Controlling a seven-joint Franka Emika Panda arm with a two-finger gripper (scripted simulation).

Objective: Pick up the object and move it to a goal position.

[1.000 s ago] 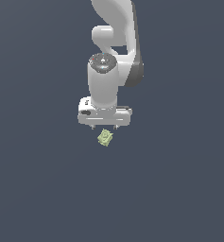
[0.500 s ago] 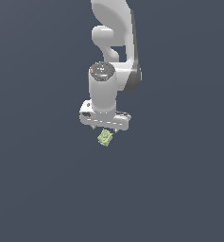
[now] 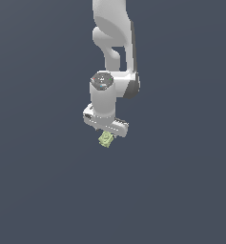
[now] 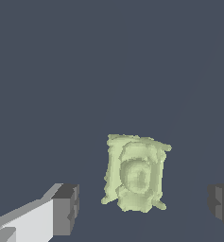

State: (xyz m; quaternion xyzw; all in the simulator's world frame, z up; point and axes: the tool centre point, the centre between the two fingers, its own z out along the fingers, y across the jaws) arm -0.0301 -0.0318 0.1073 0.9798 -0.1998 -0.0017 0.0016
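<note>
Worktop (image 3: pixel 43 190): plain dark slate-blue surface, filling the background of both views, unmarked.

Arm (image 3: pixel 112 43): smooth white jointed robot arm, entering from the top edge of the exterior view and reaching down to about mid-frame. Wrist segment a stout white cylinder with a grey round cap, a darker grey band on the side toward the exterior view's right.

Claw (image 3: pixel 106 132): white crossbar body at the foot of the wrist, set slantwise in the exterior view, its end toward the exterior view's right lower than the other. Two dark grey finger pads (image 4: pixel 66 209) show in the wrist view, one on a white finger, the other cut by the frame edge. Fingers spread wide, well apart from each other, pinching nothing; clear worktop shows between each pad and the block.

Object (image 4: pixel 136 173): small pale yellow-green flat block, roughly rectangular, with lumpy, ragged edges and a raised rounded hump at its centre. Lies on the worktop between the two finger pads, nearer the white-fingered pad's side than the other, touching neither. In the exterior view it (image 3: pixel 106 139) appears just under the crossbar, partly hidden by it, narrower than the claw body. Whether the fingertips reach the block's level cannot be told.
</note>
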